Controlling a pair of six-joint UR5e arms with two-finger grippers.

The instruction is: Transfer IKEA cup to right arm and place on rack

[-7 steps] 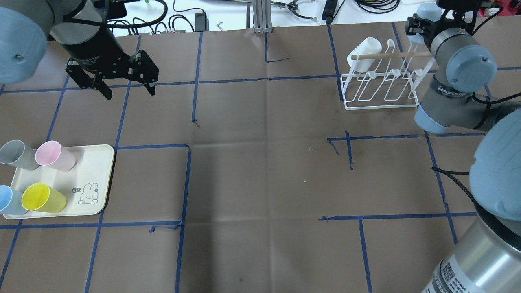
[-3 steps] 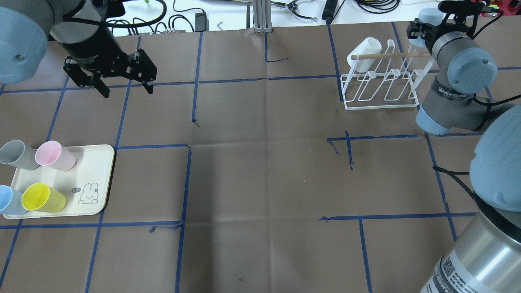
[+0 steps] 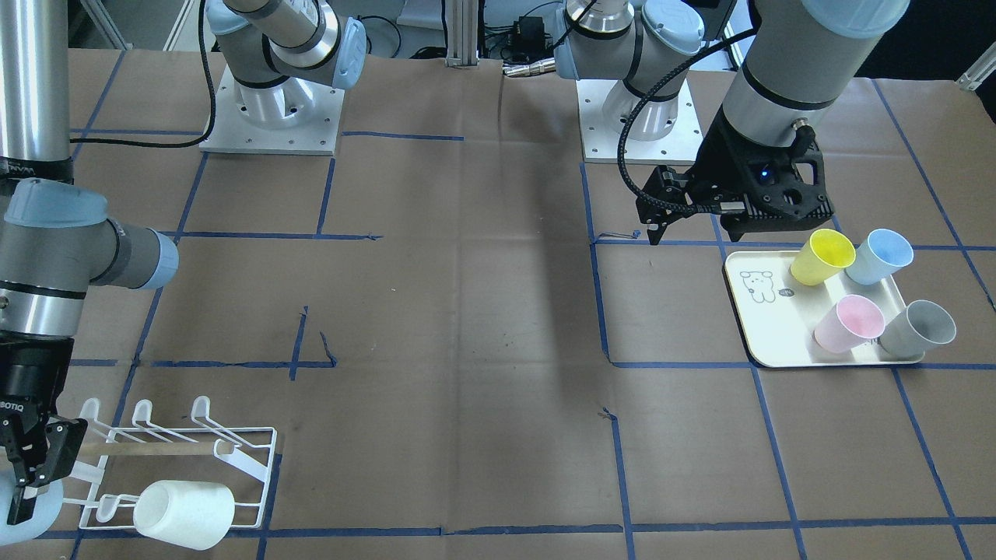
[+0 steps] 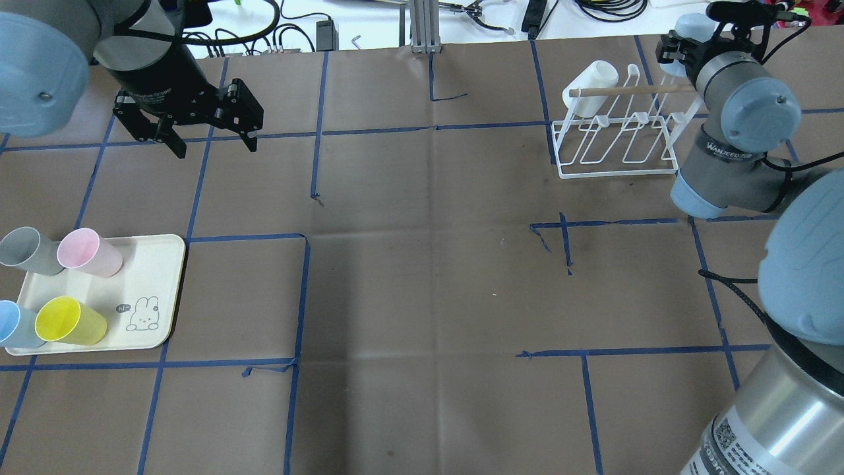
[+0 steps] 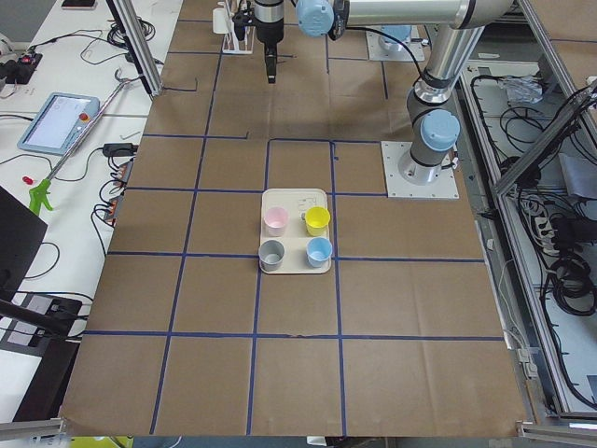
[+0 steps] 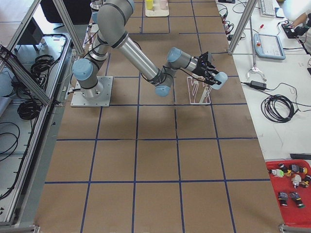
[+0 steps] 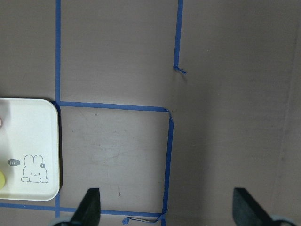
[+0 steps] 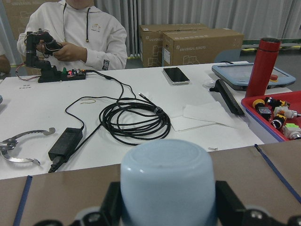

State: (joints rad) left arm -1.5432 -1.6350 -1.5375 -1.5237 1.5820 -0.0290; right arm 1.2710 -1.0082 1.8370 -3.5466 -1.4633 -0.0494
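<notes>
Beside the white wire rack (image 4: 617, 174), right end effector (image 8: 164, 214) clamps a pale-blue plastic cup (image 8: 164, 174), prong-ready I guess; left end effector (image 4: 215, 148) gapes empty.

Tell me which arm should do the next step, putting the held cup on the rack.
Right. The right gripper is shut on a light blue cup beside the rack; the left gripper is open and empty, far off on the tray's side.

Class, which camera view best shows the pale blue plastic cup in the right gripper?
Right wrist-mounted: the pale blue plastic cup looms large between the fingers. Overhead, front-facing and exterior right show only small glimpses.
</notes>
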